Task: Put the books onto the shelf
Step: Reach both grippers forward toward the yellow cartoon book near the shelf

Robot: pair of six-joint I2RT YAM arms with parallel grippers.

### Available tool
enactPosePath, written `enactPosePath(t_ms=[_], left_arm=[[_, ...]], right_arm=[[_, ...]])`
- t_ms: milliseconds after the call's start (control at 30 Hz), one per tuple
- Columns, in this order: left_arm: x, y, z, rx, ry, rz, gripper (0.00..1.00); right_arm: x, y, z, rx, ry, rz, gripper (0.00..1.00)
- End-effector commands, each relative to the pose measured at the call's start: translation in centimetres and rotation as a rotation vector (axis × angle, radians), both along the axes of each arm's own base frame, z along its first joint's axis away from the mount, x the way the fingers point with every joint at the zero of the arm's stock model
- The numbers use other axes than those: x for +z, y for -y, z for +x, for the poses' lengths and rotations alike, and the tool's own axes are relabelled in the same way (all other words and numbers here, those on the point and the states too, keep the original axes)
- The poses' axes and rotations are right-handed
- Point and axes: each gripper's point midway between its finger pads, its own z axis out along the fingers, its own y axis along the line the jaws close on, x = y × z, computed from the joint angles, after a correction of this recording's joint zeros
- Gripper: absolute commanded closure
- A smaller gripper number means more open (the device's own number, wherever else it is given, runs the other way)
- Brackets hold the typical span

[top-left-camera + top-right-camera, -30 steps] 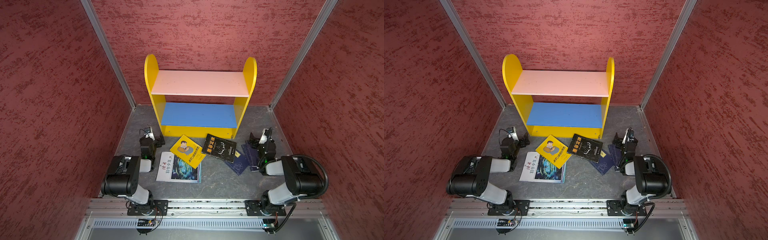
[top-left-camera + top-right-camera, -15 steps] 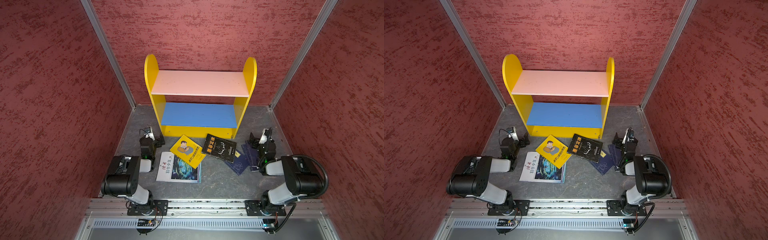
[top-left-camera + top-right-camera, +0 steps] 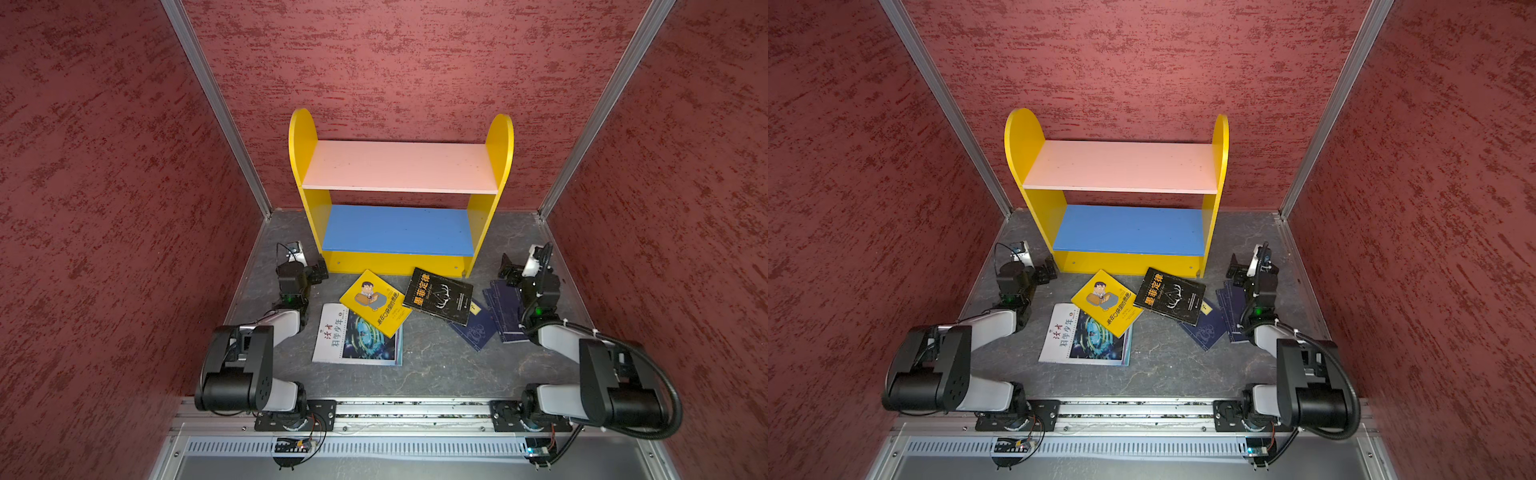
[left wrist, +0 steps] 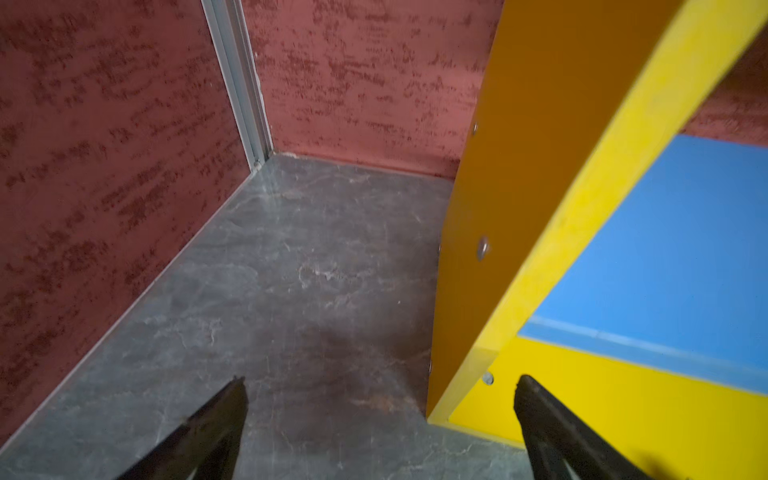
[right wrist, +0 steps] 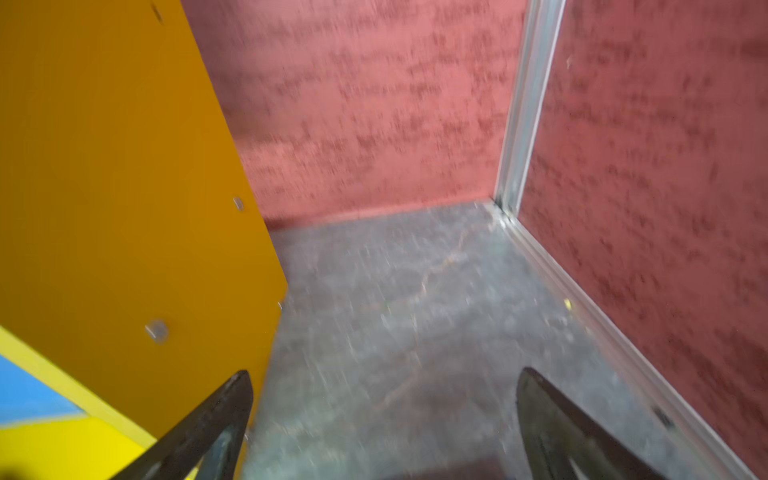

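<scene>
Both grippers have risen a little since a second ago; all five books sit where they were. On the left gripper point(image 4: 378, 382) the jaws stand spread wide with nothing between them, low over the floor point(image 4: 291, 270) just beside the left front corner of the shelf point(image 4: 540, 166). The right gripper point(image 5: 384, 374) is likewise spread wide and holds nothing, just beside the shelf's right front corner; its wrist view is blurred.

All five books lie flat on the floor in front of the shelf:
- One yellow book point(image 3: 374, 307) lies near the base, left of the shelf's middle.
- One magazine point(image 3: 357, 347) lies farther from the shelf, its corner under the yellow book.
- One black book point(image 3: 440, 301) lies near the right half of the base, its corner meeting the yellow book.
- Two navy books: one point(image 3: 476, 332) is partly under the black book, and the other point(image 3: 505, 309) lies off the shelf's right corner, partly hidden by the right arm.

The one shelf stands against the back wall with two boards, a pink board point(image 3: 399, 166) above and a blue board point(image 3: 399, 228) below.
</scene>
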Motion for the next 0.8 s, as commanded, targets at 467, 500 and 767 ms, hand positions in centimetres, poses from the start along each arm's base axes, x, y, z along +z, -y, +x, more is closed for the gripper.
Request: enactPosePath(t_ms=[467,500,767], left_arm=[[4.6,10.8,-5.0,-0.030,-0.142,-0.585,0.01],[5.1,11.4,-5.2,-0.038,-0.133,-0.608,0.01],[9.1,17.0,-7.2,-0.136,-0.188,-0.742,0.01]], right_arm=[[6.6,-11.2,1.0,0.320,-0.194,0.827,0.01],[7.0,-12.1,0.8,0.340,-0.190,0.852,0.01],[12.4,-19.7,-1.0,0.502,-0.155,0.807,0.01]])
